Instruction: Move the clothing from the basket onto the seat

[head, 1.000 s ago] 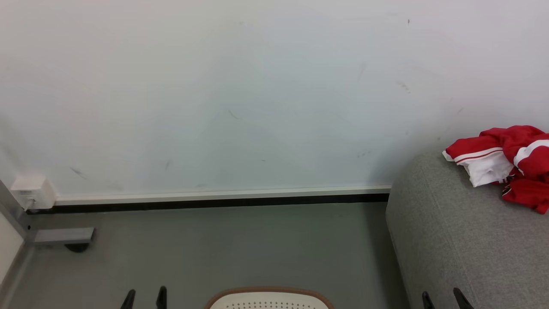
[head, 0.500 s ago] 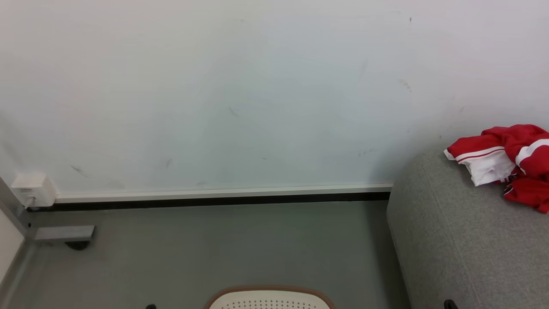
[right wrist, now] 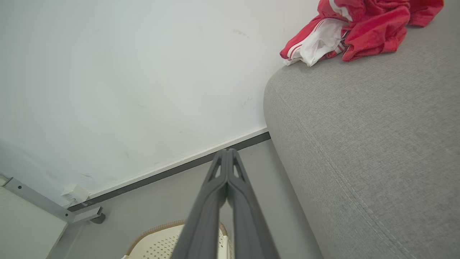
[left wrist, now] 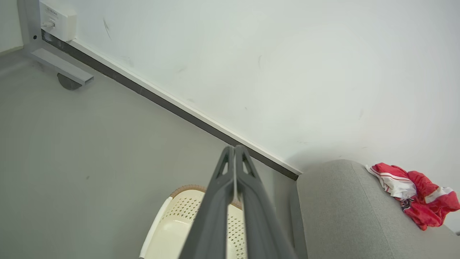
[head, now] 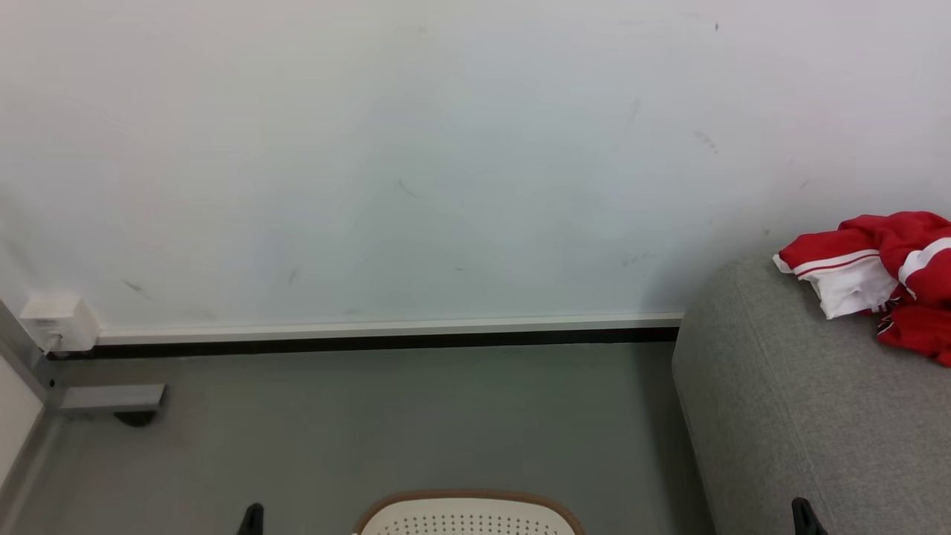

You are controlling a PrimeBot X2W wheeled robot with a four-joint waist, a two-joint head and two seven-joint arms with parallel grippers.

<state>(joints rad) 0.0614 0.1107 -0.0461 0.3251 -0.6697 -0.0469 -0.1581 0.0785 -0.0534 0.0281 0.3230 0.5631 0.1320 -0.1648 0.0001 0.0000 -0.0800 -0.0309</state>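
A pale off-white wall with faint dark scuffs takes up the upper part of the head view. Along its foot runs a white skirting strip over a black band, meeting a grey floor. At the left edge, a white socket box sits above a grey metal frame foot. The light is soft and even.

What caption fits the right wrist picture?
Shut right hand, basket on the floor, red clothing on the grey seat.
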